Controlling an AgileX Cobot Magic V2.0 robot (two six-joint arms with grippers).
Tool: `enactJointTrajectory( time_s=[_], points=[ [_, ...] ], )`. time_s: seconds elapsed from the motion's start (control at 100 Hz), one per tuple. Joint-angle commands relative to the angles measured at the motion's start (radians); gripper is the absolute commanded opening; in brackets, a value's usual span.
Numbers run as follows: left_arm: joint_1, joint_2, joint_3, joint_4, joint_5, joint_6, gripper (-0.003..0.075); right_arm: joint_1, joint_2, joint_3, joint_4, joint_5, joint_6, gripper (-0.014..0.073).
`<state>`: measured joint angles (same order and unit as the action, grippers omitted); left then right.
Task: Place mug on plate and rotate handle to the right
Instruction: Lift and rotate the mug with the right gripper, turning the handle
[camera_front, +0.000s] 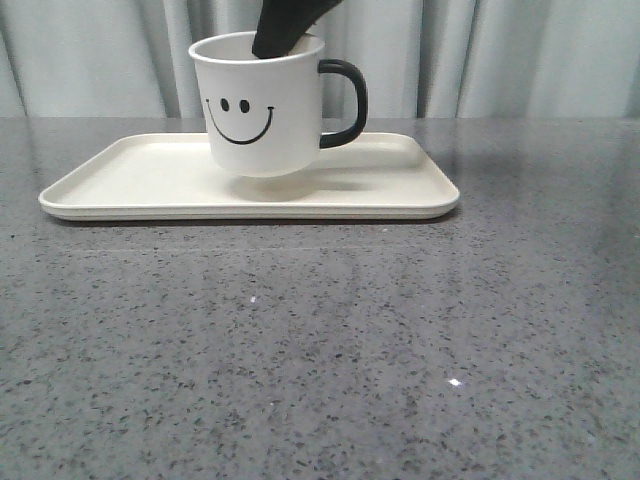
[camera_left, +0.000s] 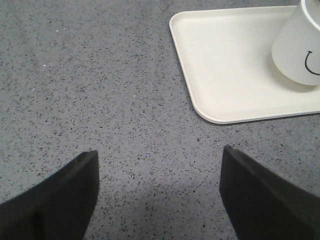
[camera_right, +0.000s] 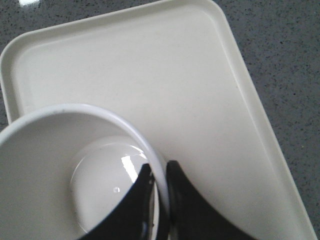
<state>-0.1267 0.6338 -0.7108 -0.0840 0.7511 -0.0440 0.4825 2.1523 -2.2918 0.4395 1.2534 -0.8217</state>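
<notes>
We saw the right gripper reaching down from above, pinched on the mug rim, holding it just above the plate; handle pointed right. Left gripper spread wide over table, holding nothing.

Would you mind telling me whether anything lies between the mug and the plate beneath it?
Nothing visible does. The mug, pinched at its rim by the right gripper, hangs just above bare plate.

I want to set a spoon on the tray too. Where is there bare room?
The plate is bare left of the mug, out to its rim, with a shorter patch right of it under the handle. The middle is crowded: the right end effector grips the mug's rim.
</notes>
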Motion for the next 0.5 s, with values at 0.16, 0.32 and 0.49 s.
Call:
enactJointTrajectory(
  time_s=[0.16,0.32,0.49],
  points=[
    [0.004,-0.002,-0.027,-0.006,-0.073,-0.009,0.0489,-0.03,-0.046,-0.023,0.099,0.08,-0.035,-0.0061],
    [0.004,-0.002,-0.027,-0.006,-0.073,-0.009,0.0489,-0.029,-0.026,-0.023,0.101,0.082,-0.047,-0.0061],
    [0.004,-0.002,-0.027,-0.006,-0.073,-0.009,0.0489,-0.029,-0.008,-0.023,0.102,0.082,-0.074,-0.0061]
  ],
)
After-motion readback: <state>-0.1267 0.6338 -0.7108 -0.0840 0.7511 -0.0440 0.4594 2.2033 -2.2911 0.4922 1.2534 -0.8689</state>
